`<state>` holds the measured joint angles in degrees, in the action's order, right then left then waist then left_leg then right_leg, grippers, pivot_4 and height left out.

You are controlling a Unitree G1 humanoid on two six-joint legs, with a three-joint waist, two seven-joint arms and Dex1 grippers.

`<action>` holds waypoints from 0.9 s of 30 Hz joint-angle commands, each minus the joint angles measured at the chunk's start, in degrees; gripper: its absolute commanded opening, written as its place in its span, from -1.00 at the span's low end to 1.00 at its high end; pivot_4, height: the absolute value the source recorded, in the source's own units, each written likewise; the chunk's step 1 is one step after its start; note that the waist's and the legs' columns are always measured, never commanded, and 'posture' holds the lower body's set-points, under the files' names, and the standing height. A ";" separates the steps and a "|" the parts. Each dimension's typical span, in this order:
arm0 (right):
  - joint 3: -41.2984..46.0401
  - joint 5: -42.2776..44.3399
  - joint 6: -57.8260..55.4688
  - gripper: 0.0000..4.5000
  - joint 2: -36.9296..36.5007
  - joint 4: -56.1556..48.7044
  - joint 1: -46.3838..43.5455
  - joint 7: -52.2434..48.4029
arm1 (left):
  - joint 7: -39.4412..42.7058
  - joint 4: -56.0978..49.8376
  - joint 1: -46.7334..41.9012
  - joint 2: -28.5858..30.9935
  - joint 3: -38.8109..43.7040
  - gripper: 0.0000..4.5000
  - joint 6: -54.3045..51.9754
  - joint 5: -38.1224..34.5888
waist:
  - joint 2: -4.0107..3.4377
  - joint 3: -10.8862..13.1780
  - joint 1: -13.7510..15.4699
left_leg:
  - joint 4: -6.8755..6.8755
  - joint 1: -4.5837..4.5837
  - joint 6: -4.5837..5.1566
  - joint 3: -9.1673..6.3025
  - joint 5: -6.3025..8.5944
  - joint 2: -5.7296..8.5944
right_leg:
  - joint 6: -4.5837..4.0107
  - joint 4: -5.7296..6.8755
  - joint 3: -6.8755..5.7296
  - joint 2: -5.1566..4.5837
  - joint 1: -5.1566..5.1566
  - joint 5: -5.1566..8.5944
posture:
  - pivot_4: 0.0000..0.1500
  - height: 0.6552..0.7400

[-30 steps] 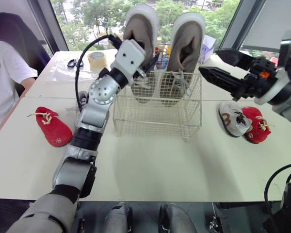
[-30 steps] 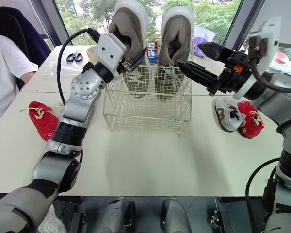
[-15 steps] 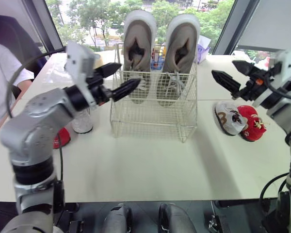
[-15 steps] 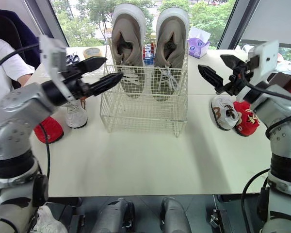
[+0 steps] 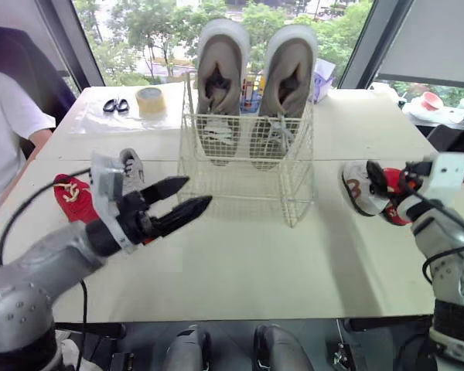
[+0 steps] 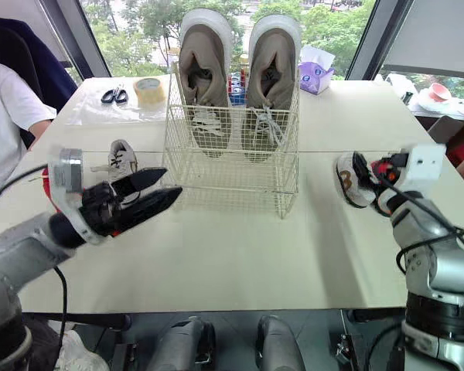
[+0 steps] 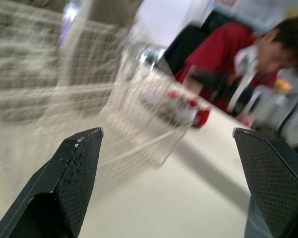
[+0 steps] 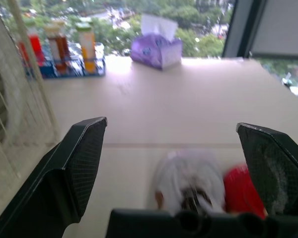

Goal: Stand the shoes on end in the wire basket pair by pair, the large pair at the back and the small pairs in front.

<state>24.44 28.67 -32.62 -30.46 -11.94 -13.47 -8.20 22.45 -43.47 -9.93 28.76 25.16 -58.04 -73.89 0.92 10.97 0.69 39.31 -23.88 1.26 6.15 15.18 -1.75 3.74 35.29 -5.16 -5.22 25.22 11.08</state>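
Wire basket [image 5: 243, 166] mid-desk, nearer the far edge; holds the large beige pair [image 5: 220, 77] on end along its back. Small white shoe [image 5: 131, 171] just left of the basket, small red shoe [image 5: 69, 193] beyond it toward the left edge of the desk [image 5: 294, 263]. Second white shoe [image 5: 357, 188] beside second red shoe [image 8: 241, 188] by the right edge. Left gripper [image 5: 195, 193] — spread wide, empty, hovers off the basket's front left corner. Right gripper [image 8: 171, 124] — spread wide, empty, hangs over the right-hand shoes.
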 commanded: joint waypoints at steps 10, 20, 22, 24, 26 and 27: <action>-2.37 -5.71 6.18 1.00 2.70 2.87 4.75 -2.90 | -8.15 -7.78 11.39 -6.80 -21.08 0.92 9.40 5.67 | -0.44 -0.27 0.05 | -0.09 0.50 0.37 0.00 0.24 -0.03 | -0.43 -0.06 0.12 0.11 -0.42 0.26 | 1.00 1.00; -2.78 -8.84 11.87 1.00 4.07 17.04 -0.84 -3.16 | -7.11 -4.91 9.46 -3.87 -23.15 0.92 12.84 7.42 | -0.46 -0.28 -0.04 | -0.09 0.49 0.39 -0.01 0.25 -0.02 | -0.44 -0.09 0.13 0.12 -0.40 0.27 | 1.00 1.00; -3.37 -9.30 13.06 1.00 4.65 19.45 -1.94 -3.53 | -6.94 -4.68 9.35 -3.22 -23.36 0.92 13.17 7.30 | -0.47 -0.28 -0.06 | -0.09 0.49 0.40 -0.02 0.25 -0.02 | -0.44 -0.09 0.13 0.12 -0.41 0.27 | 1.00 1.00; -3.72 -10.27 14.46 1.00 5.00 22.15 -3.09 -3.29 | -6.72 -4.57 9.47 -2.70 -23.59 0.92 13.29 6.71 | -0.47 -0.28 -0.07 | -0.10 0.48 0.41 -0.01 0.26 -0.02 | -0.44 -0.10 0.14 0.12 -0.40 0.27 | 1.00 1.00; -4.38 -11.39 15.60 0.89 5.11 24.75 -4.12 -3.13 | -6.30 -4.68 9.93 -1.90 -23.37 0.97 13.52 5.81 | -0.47 -0.28 0.02 | -0.10 0.48 0.41 -0.01 0.26 -0.01 | -0.44 -0.11 0.14 0.12 -0.41 0.27 | 1.00 1.00; -4.82 -11.96 16.08 0.77 5.14 25.76 -4.47 -3.04 | -6.01 -4.68 10.17 -1.49 -23.09 1.00 13.63 5.40 | -0.47 -0.28 -0.03 | -0.10 0.48 0.41 -0.02 0.26 -0.01 | -0.44 -0.11 0.14 0.12 -0.41 0.27 | 1.00 1.00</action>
<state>19.50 17.84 -17.90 -25.36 12.76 -17.44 -11.48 15.53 -47.26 0.01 26.80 1.55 -45.67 -67.07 0.46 10.69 0.66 39.21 -23.40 1.67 6.14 15.44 -1.76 3.30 35.18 -5.03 -5.10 24.81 11.35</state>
